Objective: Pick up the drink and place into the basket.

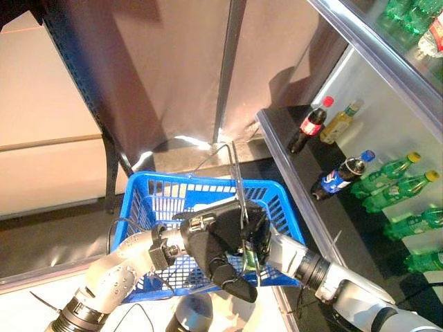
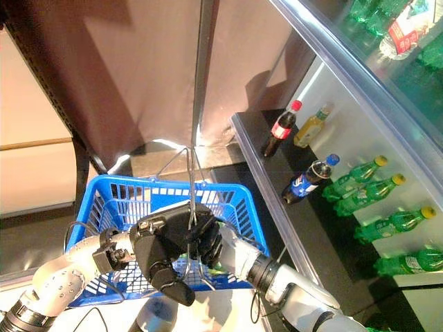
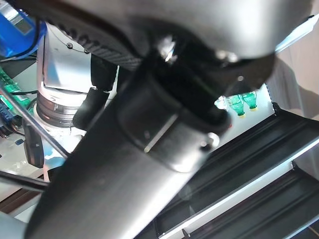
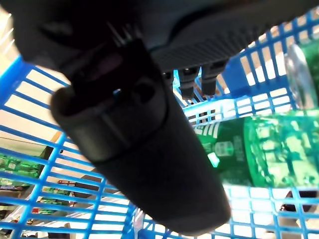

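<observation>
A blue plastic basket (image 1: 158, 196) hangs in front of me by its wire handle (image 1: 237, 181). My left hand (image 1: 211, 254) is shut on that handle from the lower left. My right hand (image 1: 261, 234) reaches into the basket from the lower right. In the right wrist view a green drink bottle (image 4: 271, 149) lies on its side on the basket's mesh floor, beyond the thumb (image 4: 144, 149). The thumb stands off the bottle and the fingers (image 4: 195, 82) look straight, so this hand is open.
To the right is a fridge shelf (image 1: 291, 180) with a red-capped cola bottle (image 1: 308, 126), a yellow drink (image 1: 340, 122), a blue-capped cola bottle (image 1: 340, 176) and several green bottles (image 1: 391, 174). A metal post (image 1: 230, 69) and a dark panel stand behind the basket.
</observation>
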Motion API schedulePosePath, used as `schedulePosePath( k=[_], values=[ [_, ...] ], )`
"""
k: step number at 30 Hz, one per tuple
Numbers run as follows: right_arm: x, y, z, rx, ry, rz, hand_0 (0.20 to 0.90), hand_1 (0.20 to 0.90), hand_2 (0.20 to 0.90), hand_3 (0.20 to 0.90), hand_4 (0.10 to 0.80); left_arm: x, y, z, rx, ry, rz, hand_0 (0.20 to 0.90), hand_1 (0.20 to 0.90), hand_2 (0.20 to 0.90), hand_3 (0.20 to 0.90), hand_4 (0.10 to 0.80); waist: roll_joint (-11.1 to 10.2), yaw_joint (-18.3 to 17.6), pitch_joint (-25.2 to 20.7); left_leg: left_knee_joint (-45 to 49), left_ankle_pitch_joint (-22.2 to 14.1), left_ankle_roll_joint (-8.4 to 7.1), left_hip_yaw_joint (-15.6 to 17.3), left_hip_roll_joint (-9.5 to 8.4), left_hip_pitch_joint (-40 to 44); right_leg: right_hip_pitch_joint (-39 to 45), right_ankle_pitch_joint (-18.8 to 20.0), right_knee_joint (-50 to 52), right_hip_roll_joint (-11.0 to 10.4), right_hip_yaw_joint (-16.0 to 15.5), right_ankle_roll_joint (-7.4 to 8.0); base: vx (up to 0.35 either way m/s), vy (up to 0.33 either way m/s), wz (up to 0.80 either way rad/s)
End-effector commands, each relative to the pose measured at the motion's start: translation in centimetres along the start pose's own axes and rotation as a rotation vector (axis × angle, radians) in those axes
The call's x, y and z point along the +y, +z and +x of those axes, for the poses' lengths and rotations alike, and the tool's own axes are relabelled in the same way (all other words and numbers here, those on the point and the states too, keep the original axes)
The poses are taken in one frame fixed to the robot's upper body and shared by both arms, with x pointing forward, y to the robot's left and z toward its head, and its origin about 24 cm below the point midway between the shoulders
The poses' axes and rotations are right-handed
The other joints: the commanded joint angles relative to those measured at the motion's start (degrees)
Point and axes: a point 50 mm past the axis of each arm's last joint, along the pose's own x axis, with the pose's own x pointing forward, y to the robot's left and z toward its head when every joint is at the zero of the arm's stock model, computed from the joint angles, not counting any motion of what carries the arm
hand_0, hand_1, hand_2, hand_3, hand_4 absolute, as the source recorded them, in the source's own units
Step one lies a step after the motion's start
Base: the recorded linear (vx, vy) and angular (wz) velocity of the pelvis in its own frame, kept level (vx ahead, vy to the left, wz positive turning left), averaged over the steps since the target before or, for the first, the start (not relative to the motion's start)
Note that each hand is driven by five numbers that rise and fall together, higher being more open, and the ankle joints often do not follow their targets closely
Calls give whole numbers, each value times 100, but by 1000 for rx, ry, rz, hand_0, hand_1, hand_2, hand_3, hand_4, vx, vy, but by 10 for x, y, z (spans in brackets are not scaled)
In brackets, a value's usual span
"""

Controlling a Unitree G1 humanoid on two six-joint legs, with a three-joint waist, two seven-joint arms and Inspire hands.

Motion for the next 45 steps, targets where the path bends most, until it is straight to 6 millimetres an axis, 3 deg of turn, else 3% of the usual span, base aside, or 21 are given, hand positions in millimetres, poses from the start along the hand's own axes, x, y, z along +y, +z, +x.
schedulePosePath(
  k=[1, 6, 26, 27, 37, 45],
  values=[
    [-14, 28, 6, -137, -96, -36, 900, 900, 900, 900, 800, -74, 67, 48, -480, -614, 225, 300, 300, 300, 200, 100, 286, 96, -1372, -303, -104, 66, -546, 30, 310, -230, 28, 666, 99, -67, -360, 0, 0, 0],
    [-23, 26, 2, -136, -147, -12, 900, 900, 900, 900, 800, -68, 69, 46, -503, -541, 225, 300, 300, 300, 200, 100, 291, 72, -1371, -303, -97, 67, -517, 37, 313, -229, 35, 661, 101, -58, -354, 0, 0, 0],
    [-56, 4, -40, -147, -377, 152, 900, 900, 900, 900, 800, -34, 77, 4, -642, -113, 316, 300, 300, 300, 200, 100, 365, -137, -1341, -303, -80, 74, -268, 90, 333, -263, 68, 623, 94, 73, -325, -10, 10, -4],
    [-56, 2, -42, -145, -383, 158, 900, 900, 900, 900, 800, -33, 77, 3, -645, -103, 318, 300, 300, 300, 200, 100, 399, -139, -1333, -303, 54, 118, -253, 60, 277, -315, 202, 620, 59, -14, -351, -83, 67, -15],
    [-60, -12, -66, -166, -489, 266, 900, 900, 900, 900, 800, -14, 75, -18, -708, 163, 334, 300, 300, 300, 200, 100, 477, -450, -1330, -303, 21, 141, 47, 111, 336, -386, 223, 597, 46, 166, -309, -32, 11, -9],
    [-70, -19, -93, -205, -667, 320, 900, 900, 900, 900, 800, 7, 69, -44, -767, 482, 323, 300, 300, 300, 200, 100, 567, -807, -1350, -303, -45, 184, 381, 158, 439, -476, 269, 565, 21, 410, -241, -32, 12, -14]
  ],
)
